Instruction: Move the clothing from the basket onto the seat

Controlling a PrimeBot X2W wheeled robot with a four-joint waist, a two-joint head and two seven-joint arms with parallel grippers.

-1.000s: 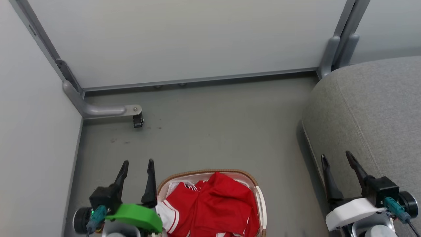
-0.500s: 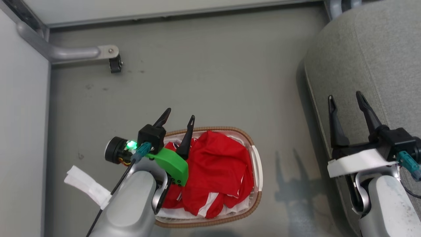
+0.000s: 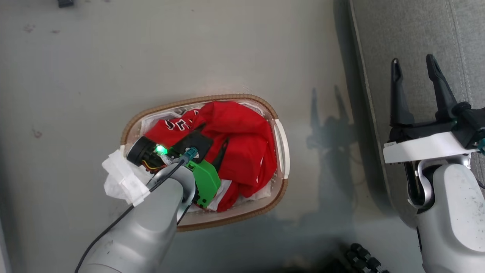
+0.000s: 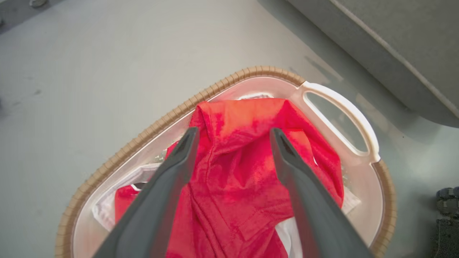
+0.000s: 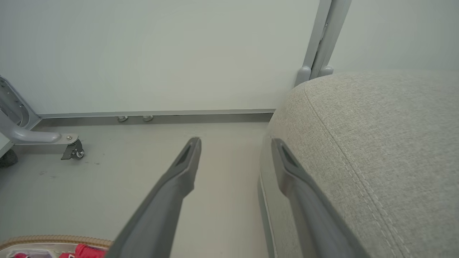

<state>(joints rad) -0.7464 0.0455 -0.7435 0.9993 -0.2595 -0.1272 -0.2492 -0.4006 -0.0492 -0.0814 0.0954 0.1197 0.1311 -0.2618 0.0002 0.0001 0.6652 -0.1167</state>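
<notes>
Grey floor (image 3: 189, 49) takes up most of the head view. A grey fabric seat (image 3: 416, 30) runs along the robot's right side. An oval white basket (image 3: 197, 99) with a brown woven rim stands on the floor to the left of the seat, a strip of bare floor between them. Its long axis runs left to right across the head view.

Red clothing (image 3: 242, 129) lies heaped inside the basket, lettering showing at the far left. A white cloth (image 3: 121, 178) hangs over the basket's left end.

The left arm (image 3: 151, 220) is much the nearer. It reaches forward and bends down over the basket, so the left jaws point into the pile. In the left wrist view they stand apart, one on each side of a raised red fold that runs away from the wrist. Whether they touch the cloth cannot be told.

The right arm (image 3: 451, 212) is held over the seat's near edge. Its jaws point forward, apart and empty.

The likely next move is to close the left jaws on that fold.
</notes>
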